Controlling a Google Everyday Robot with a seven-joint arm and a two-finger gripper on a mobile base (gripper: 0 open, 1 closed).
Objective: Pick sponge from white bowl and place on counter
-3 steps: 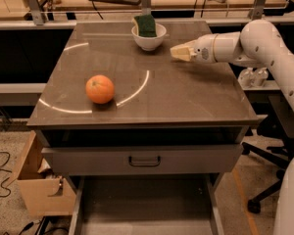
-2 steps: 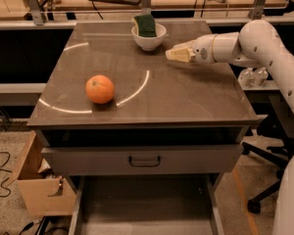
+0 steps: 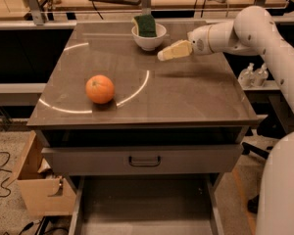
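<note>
in the white bowl (image 3: 148, 42), the sponge (image 3: 147, 25), near the wide-open empty gripper (image 3: 161, 57) over the counter (image 3: 186, 94)

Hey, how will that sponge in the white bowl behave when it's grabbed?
The sponge looks like foam, so probably light and squashy. It sticks up above the rim of the white bowl, so a nudge may tip it. The claw hovers beside the bowl.

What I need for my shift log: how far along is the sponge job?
Nothing looks done yet: the pale-yellow foam sponge with a green face sits in the small white ceramic bowl. In hand: the end effector hovers just right of the bowl, empty. Left: grasp the sponge, lift it out, set it on the glossy brown-grey counter.
</note>
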